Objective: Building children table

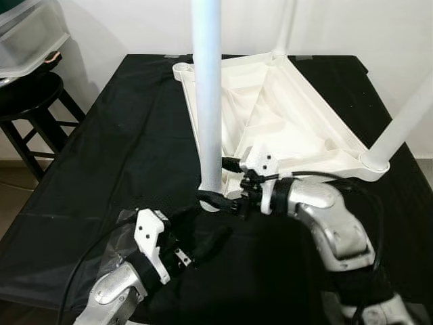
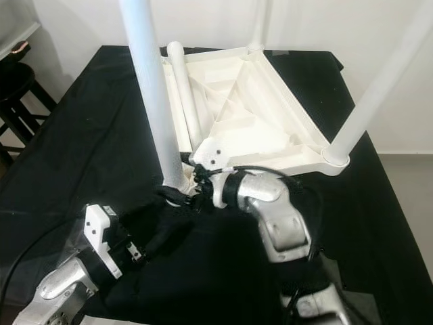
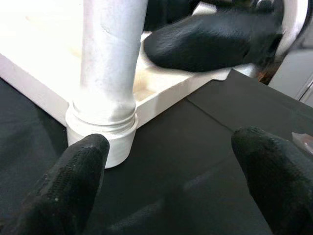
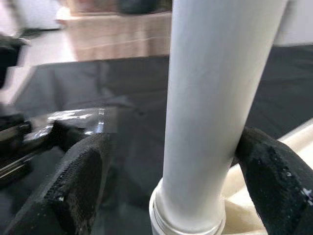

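Note:
A white children's table top lies upside down on a black cloth. An upright white leg stands in its near corner socket. Two more legs rise at the right corner and the far corner. Another white tube lies along the top's left edge. My right gripper is open and straddles the foot of the near leg; one pad touches it, the other stands off. My left gripper is open, low over the cloth just in front of that socket.
A black stool with a clear plastic bin above it stands off the table's left side. A clear plastic bag lies on the cloth by my left wrist. A white wall closes the back.

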### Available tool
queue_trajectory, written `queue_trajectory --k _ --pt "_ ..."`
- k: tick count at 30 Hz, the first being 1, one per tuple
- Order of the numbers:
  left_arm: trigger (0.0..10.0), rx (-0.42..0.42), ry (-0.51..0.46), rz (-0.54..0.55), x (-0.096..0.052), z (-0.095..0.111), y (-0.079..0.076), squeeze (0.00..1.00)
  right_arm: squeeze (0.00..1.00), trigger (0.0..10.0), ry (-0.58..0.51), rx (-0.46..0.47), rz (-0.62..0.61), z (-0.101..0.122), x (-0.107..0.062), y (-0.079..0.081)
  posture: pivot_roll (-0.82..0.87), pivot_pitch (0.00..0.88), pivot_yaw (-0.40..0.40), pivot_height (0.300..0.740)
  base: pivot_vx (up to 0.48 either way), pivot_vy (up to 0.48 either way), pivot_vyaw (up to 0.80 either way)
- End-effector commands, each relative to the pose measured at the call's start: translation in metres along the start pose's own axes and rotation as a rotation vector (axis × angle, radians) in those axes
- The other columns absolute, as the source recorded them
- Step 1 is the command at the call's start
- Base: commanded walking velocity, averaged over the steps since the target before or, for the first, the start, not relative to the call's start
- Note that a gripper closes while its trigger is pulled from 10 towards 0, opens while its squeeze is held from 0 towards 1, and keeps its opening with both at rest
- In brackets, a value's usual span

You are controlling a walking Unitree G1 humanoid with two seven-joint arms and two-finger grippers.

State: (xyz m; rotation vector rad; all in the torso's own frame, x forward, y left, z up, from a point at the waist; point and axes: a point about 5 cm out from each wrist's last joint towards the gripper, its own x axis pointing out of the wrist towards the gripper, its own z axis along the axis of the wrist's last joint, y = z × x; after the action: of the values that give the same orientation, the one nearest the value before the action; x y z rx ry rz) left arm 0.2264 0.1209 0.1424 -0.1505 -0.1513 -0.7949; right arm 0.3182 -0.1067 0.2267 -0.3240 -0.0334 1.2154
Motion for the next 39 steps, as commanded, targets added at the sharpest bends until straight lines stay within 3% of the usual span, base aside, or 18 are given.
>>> queue_trajectory --k 1,8,16,17,18,19,23,32,33,36,37,38,39 --pt "10.0 -0.008 0.023 0.006 -0.003 -0.006 -0.001 0.00 0.00 10.0 -0.030 -0.004 0.104 0.005 -0.001 -0.011 0.01 0.182 0.014 0.740 0.000 0.000 0.00" --pt "10.0 -0.006 0.027 0.008 -0.004 -0.007 -0.002 0.00 0.00 10.0 -0.041 0.026 0.172 0.012 -0.007 -0.038 0.03 0.171 0.015 0.740 0.000 0.000 0.00" --pt "10.0 -0.002 0.031 0.012 -0.005 -0.007 -0.003 0.00 0.00 10.0 -0.024 0.078 0.290 0.008 -0.009 -0.043 0.04 0.168 0.019 0.740 0.000 0.000 0.00" --pt "10.0 -0.002 0.033 0.011 -0.005 -0.007 -0.003 0.00 0.00 0.9 -0.023 0.103 0.330 0.007 -0.010 -0.044 0.04 0.166 0.021 0.740 0.000 0.000 0.00" --pt "10.0 -0.002 0.033 0.011 -0.005 -0.007 -0.003 0.00 0.00 0.9 -0.023 0.103 0.330 0.007 -0.010 -0.044 0.04 0.166 0.021 0.740 0.000 0.000 0.00" --pt "10.0 -0.002 0.034 0.010 -0.006 -0.007 -0.003 0.00 0.00 0.0 -0.021 0.120 0.357 0.006 -0.011 -0.045 0.04 0.166 0.020 0.740 0.000 0.000 0.00" --pt "10.0 -0.003 0.036 0.010 -0.006 -0.007 -0.003 0.00 0.00 0.0 -0.023 0.132 0.376 0.004 -0.013 -0.048 0.04 0.166 0.020 0.740 0.000 0.000 0.00" --pt "10.0 -0.003 0.034 0.009 -0.005 -0.006 -0.003 0.00 0.00 0.0 0.000 0.102 0.236 -0.013 -0.025 -0.046 0.04 0.178 0.033 0.740 0.000 0.000 0.00" --pt "10.0 -0.003 0.034 0.009 -0.005 -0.006 -0.003 0.00 0.00 0.0 0.036 0.103 0.130 -0.025 -0.029 -0.042 0.04 0.184 0.028 0.740 0.000 0.000 0.00" --pt "10.0 -0.003 0.034 0.009 -0.005 -0.006 -0.003 0.00 0.00 0.0 0.061 0.103 0.058 -0.033 -0.032 -0.040 0.04 0.184 0.028 0.740 0.000 0.000 0.00" --pt "10.0 -0.002 0.034 0.009 -0.006 -0.006 -0.003 0.00 0.00 0.0 0.104 0.115 -0.021 -0.046 -0.034 -0.030 0.03 0.187 0.024 0.740 0.000 0.000 0.00" --pt "10.0 0.000 0.035 0.010 -0.007 -0.005 -0.002 0.00 0.00 0.0 0.154 0.201 -0.262 -0.065 -0.028 -0.015 0.03 0.191 0.017 0.740 0.000 0.000 0.00" --pt "10.0 0.000 0.035 0.010 -0.007 -0.005 -0.002 0.00 0.00 0.0 0.154 0.201 -0.262 -0.065 -0.028 -0.015 0.03 0.191 0.017 0.740 0.000 0.000 0.00"
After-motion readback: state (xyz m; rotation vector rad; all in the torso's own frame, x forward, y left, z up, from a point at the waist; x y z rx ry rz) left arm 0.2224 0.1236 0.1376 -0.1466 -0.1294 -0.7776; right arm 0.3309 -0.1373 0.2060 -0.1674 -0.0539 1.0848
